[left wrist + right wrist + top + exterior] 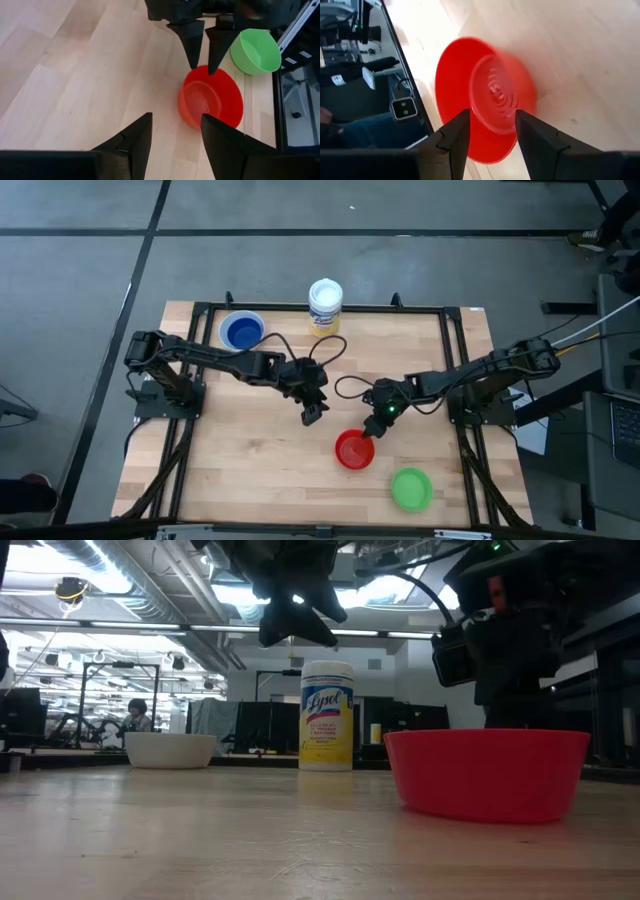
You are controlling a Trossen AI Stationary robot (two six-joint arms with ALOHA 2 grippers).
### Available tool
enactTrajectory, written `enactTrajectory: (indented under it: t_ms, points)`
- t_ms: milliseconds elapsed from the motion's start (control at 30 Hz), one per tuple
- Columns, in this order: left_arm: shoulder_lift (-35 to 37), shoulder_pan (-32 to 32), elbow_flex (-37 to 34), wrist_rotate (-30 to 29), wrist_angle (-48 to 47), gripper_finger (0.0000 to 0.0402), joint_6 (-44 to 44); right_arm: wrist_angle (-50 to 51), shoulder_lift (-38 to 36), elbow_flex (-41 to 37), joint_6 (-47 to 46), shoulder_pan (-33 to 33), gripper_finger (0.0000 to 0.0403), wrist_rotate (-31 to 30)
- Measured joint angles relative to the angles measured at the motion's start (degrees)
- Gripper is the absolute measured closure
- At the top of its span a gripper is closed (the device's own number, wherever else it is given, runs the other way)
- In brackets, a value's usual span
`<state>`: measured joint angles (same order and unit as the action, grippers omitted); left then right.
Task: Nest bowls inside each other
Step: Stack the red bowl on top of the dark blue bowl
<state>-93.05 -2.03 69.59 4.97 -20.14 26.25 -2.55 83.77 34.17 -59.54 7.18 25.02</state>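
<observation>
A red bowl rests on its base on the wooden table, toward the near right. A green bowl stands nearer the front right corner. At the far left a dark blue bowl sits inside a white bowl. My right gripper is open, slanting down from the right, its fingertips at the red bowl's far rim. My left gripper hangs open above the bare table just left of the red bowl, pointing toward it. My right gripper has both fingertips over the red bowl's far rim, coming down at a slant from the table's right. I cannot tell whether they touch it. The bowl stands level on the table.
A tall white cylindrical container with a yellow label stands at the far edge, in the middle. Black frame rails run along the table's sides. Bare wood lies at the near left.
</observation>
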Motion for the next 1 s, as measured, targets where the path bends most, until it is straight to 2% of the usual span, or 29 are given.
enactTrajectory:
  t_ms: [133, 333, 633, 1000]
  points:
    - [0.0, 0.3, 0.0, 0.2, 0.0, 0.0237, 0.0, 0.4, 0.0, 0.0, 0.0, -1.5, 0.0243, 0.1]
    - [0.0, 0.9, 0.0, 0.2, 0.0, 0.024, -0.1, 1.0, -0.2, 1.9, 1.0, -3.9, 0.0243, 4.4]
    - [0.0, 2.0, 0.0, 0.1, 0.2, 0.0239, -0.6, 16.0, -0.3, 4.3, 7.2, -4.5, 0.0243, 4.4]
    - [0.1, 3.6, 0.0, 0.7, 0.2, 0.0242, -1.7, 14.9, 0.6, 4.4, 6.5, -4.3, 0.0243, 4.2]
